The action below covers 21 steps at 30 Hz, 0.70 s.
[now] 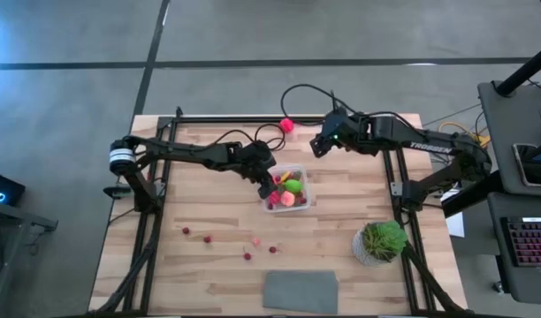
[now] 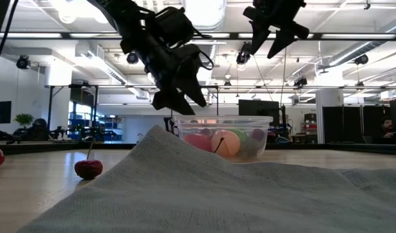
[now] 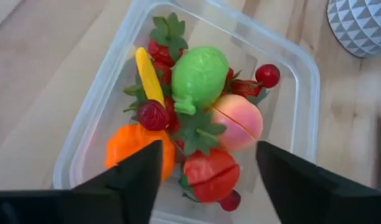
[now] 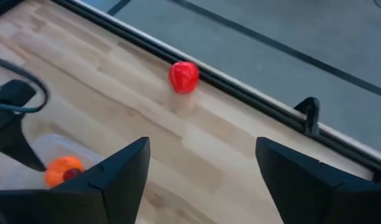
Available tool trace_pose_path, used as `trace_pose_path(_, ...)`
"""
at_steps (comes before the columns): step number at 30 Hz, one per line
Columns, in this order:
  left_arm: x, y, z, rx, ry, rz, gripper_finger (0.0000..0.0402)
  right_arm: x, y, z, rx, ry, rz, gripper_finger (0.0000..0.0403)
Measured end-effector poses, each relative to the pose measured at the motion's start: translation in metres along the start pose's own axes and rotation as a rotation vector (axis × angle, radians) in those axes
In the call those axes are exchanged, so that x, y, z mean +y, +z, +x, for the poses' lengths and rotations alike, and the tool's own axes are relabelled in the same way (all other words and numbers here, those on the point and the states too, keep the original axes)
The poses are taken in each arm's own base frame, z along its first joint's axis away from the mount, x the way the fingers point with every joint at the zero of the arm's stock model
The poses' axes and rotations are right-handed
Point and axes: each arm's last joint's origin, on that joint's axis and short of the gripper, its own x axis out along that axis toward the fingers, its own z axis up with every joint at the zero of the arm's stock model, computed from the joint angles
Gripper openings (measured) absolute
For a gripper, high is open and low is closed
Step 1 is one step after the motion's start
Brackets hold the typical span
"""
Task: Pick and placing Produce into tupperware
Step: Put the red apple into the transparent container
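Observation:
The clear square tupperware (image 1: 303,183) stands mid-table and holds several toy pieces: a green one (image 3: 200,76), a peach (image 3: 240,121), an orange one (image 3: 131,143), strawberries and a berry. My left gripper (image 3: 209,149) hovers open and empty just above the tub's left side (image 1: 267,184), clear of the rim in the low view (image 2: 178,97). My right gripper (image 4: 202,146) is open and empty, raised over the table's far part (image 1: 319,146). A red fruit (image 4: 183,76) lies on the table by the far edge (image 1: 287,125). Several tiny dark red berries (image 1: 207,238) lie on the near-left boards.
A leafy potted plant (image 1: 379,241) in a patterned pot stands near the right edge. A flat grey cloth (image 1: 300,291) lies at the near edge and fills the low view's foreground (image 2: 185,188). A black cable (image 1: 293,93) loops at the far edge. One cherry (image 2: 88,168) sits by the cloth.

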Motion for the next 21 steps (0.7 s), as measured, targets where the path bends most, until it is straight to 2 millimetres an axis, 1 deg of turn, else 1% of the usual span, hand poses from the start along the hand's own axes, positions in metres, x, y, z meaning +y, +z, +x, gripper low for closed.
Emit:
trace_pose_path(4,0.000,0.000,-0.004,0.002,0.008,-0.003,0.0294,-0.011,0.007,0.009,0.046,0.026,0.016,0.0294)
trace_pose_path(7,-0.002,-0.001,-0.017,0.013,0.042,-0.031,0.0312,-0.019,0.015,0.027,0.106,0.077,0.031,0.0294)
trace_pose_path(9,0.000,-0.006,-0.027,0.030,0.111,-0.043,0.0314,-0.023,0.021,0.046,0.137,0.115,0.022,0.0294)
trace_pose_path(11,0.001,-0.011,-0.040,0.033,0.190,-0.049,0.0315,-0.023,0.027,0.069,0.170,0.162,0.022,0.0295)
trace_pose_path(13,0.000,-0.012,-0.057,0.003,0.232,-0.060,0.0315,-0.021,0.031,0.093,0.200,0.185,0.006,0.0294)
trace_pose_path(17,-0.004,-0.020,-0.091,-0.040,0.282,-0.104,0.0315,-0.010,0.036,0.140,0.265,0.158,-0.079,0.0291)
trace_pose_path(21,-0.009,-0.025,-0.124,-0.116,0.299,-0.149,0.0315,0.001,0.048,0.178,0.298,0.139,-0.122,0.0296)
